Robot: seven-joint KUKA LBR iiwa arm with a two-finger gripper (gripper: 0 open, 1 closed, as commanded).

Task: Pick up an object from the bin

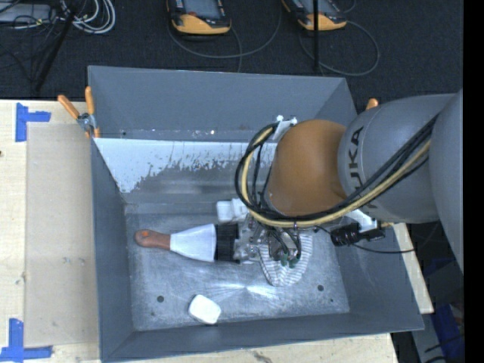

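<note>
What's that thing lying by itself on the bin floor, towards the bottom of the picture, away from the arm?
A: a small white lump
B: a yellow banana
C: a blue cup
A: a small white lump lies alone on the floor of the bin, apart from the brush and from the gripper.

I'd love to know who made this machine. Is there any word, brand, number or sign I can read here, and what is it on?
"KUKA": on the grey arm casing, letters turned sideways, beside the orange cover.
Two handheld devices behind the bin: whatever their screens show is too small to read.
No text can be read on the bin itself or on the things lying in it.
</note>
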